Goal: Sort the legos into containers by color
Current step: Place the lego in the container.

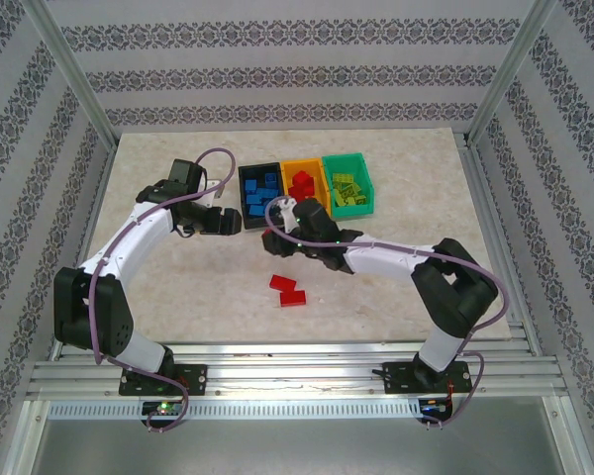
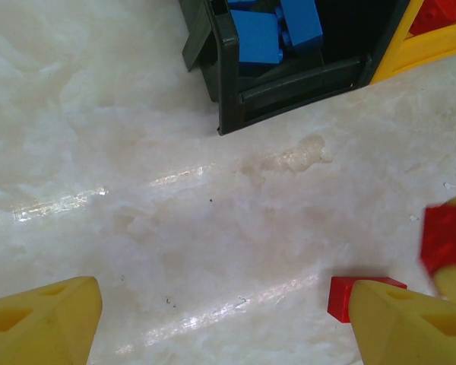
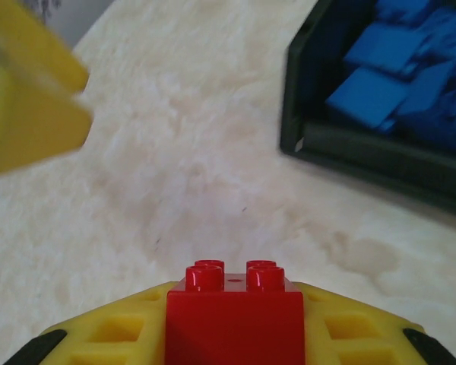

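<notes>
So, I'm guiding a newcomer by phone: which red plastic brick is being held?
Find the three joined plastic bins at the table's far side. Just before the black bin, the right gripper clamps a small red studded brick; two more red bricks lie loose nearer the arm bases.

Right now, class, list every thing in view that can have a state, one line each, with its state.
left tool, open and empty
right tool, shut on red lego
black bin, holding blue legos
orange-yellow bin, holding red legos
green bin, holding lime legos
loose red legos, lying on the table unsorted
</notes>
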